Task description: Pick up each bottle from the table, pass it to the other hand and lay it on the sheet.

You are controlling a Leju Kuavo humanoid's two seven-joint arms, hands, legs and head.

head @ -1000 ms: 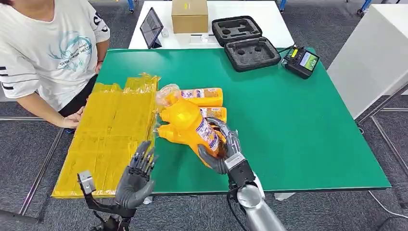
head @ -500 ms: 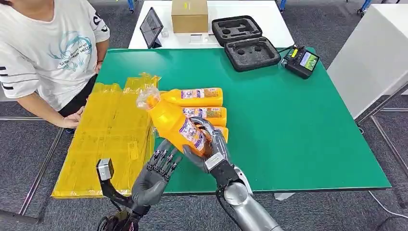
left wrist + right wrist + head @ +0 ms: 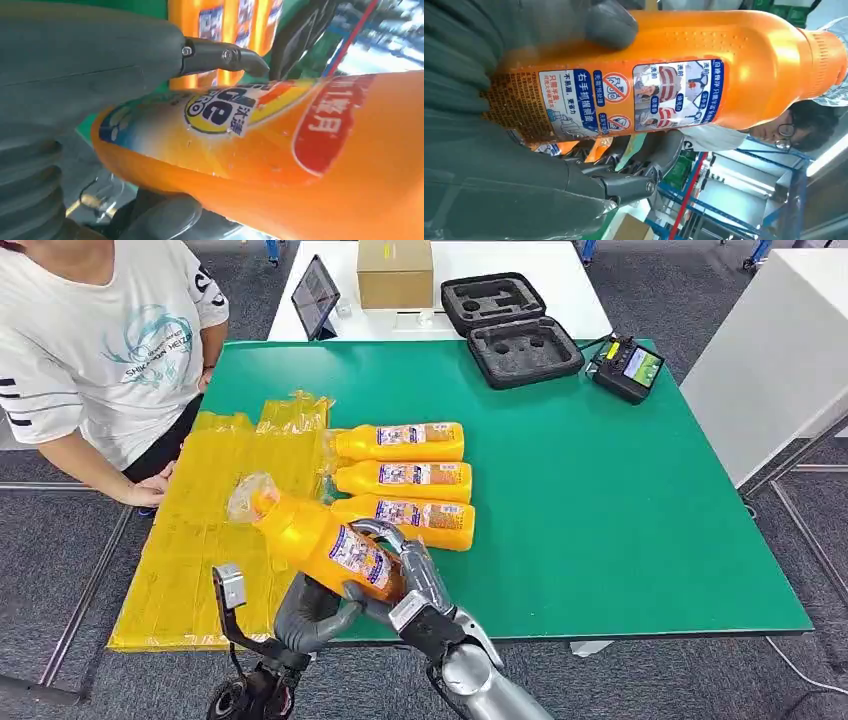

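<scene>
Head view: the held bottle (image 3: 322, 543) hangs tilted above the near edge of the green surface (image 3: 620, 500), its wrapped cap end up and out over the yellow sheet (image 3: 230, 510), its base low between both robot hands. The right robot hand (image 3: 405, 575) grips the bottle's lower body, fingers wrapped over the label. The left robot hand (image 3: 315, 612) cups the same bottle from beneath; in the left wrist view a finger lies across the label and the thumb sits under the orange body, so both hands hold it. The right wrist view shows the bottle lengthwise with the right hand's thumb pressed on its orange side. Three more bottles (image 3: 405, 478) lie on their sides in a row on the surface just right of the sheet, caps toward the sheet, the nearest one just behind the right hand. The sheet covers the left part of the surface and runs past its left edge. A person (image 3: 95, 350) in a white shirt stands at the left, one hand resting at the sheet's left edge. At the far side of the surface lie an open black case (image 3: 510, 330) and a controller (image 3: 628, 367). Beyond, a white table carries a cardboard box (image 3: 394, 273) and a tablet (image 3: 314, 296).
</scene>
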